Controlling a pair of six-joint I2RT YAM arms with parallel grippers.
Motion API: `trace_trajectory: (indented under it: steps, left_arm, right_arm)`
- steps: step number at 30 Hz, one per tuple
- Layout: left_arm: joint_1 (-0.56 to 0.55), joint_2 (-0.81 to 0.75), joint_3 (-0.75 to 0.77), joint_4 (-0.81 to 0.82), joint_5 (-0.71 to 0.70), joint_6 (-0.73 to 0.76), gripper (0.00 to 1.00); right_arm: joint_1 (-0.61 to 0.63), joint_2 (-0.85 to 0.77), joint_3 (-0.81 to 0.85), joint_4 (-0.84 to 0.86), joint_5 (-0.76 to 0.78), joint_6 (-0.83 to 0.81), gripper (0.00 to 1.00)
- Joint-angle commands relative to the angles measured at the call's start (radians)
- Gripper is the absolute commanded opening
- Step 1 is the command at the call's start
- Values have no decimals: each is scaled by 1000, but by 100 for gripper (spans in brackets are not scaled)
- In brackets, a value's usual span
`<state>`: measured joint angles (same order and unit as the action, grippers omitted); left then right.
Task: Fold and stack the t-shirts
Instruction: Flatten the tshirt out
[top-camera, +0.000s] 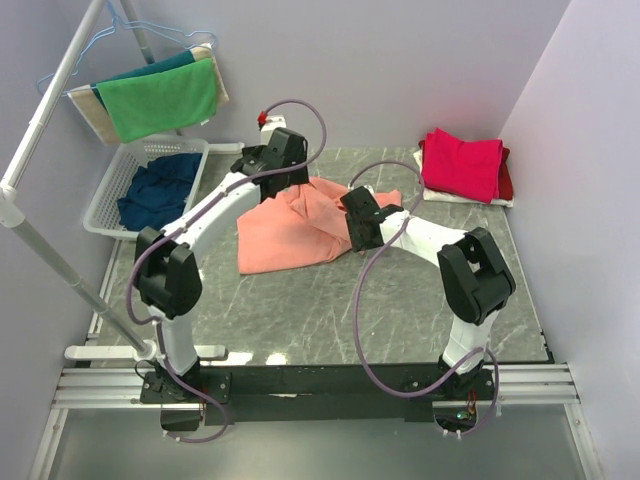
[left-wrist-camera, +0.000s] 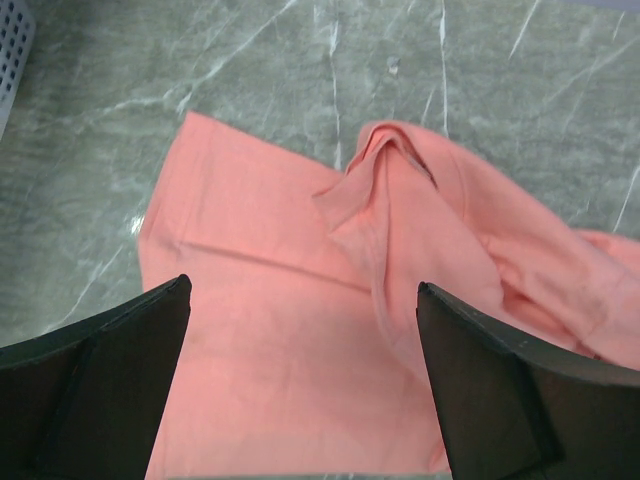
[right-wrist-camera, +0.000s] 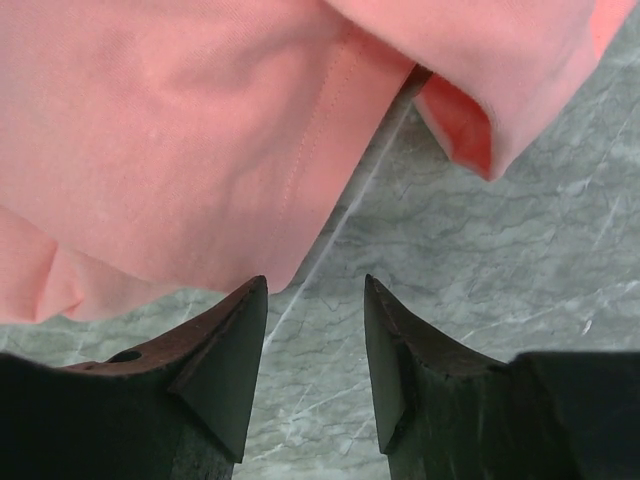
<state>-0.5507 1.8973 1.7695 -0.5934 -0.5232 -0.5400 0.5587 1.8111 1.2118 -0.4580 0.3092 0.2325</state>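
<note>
A salmon-orange t-shirt (top-camera: 295, 232) lies crumpled in the middle of the marble table; it also shows in the left wrist view (left-wrist-camera: 330, 330) and the right wrist view (right-wrist-camera: 180, 130). My left gripper (top-camera: 283, 178) hangs over its far edge, open wide and empty, with the cloth below its fingers (left-wrist-camera: 100, 370). My right gripper (top-camera: 355, 235) is at the shirt's right edge, open and empty, its fingertips (right-wrist-camera: 240, 330) just off the hem over bare table. Folded crimson-pink and red t-shirts (top-camera: 462, 165) are stacked at the back right. Dark navy t-shirts (top-camera: 158, 188) fill a white basket.
The white basket (top-camera: 115, 180) stands at the back left by the table edge. A rack (top-camera: 60, 75) on the left carries green (top-camera: 160, 100), teal and beige cloths. White cloth (top-camera: 440, 196) lies under the folded stack. The walls are close on both sides.
</note>
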Motion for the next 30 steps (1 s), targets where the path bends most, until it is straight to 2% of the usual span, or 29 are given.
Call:
trace_trajectory:
  steps: [1, 16, 23, 30]
  left_arm:
    - [11, -81, -76, -23, 43, -28, 99]
    - [49, -107, -113, 4, 106, -20, 99]
    - [58, -109, -110, 6, 121, -3, 99]
    - [64, -112, -101, -8, 135, 18, 99]
  right_arm:
    - [6, -15, 5, 7, 1, -16, 50]
    - [79, 53, 40, -44, 30, -18, 48]
    - [79, 85, 72, -24, 103, -28, 48]
    - [79, 191, 158, -11, 128, -47, 47]
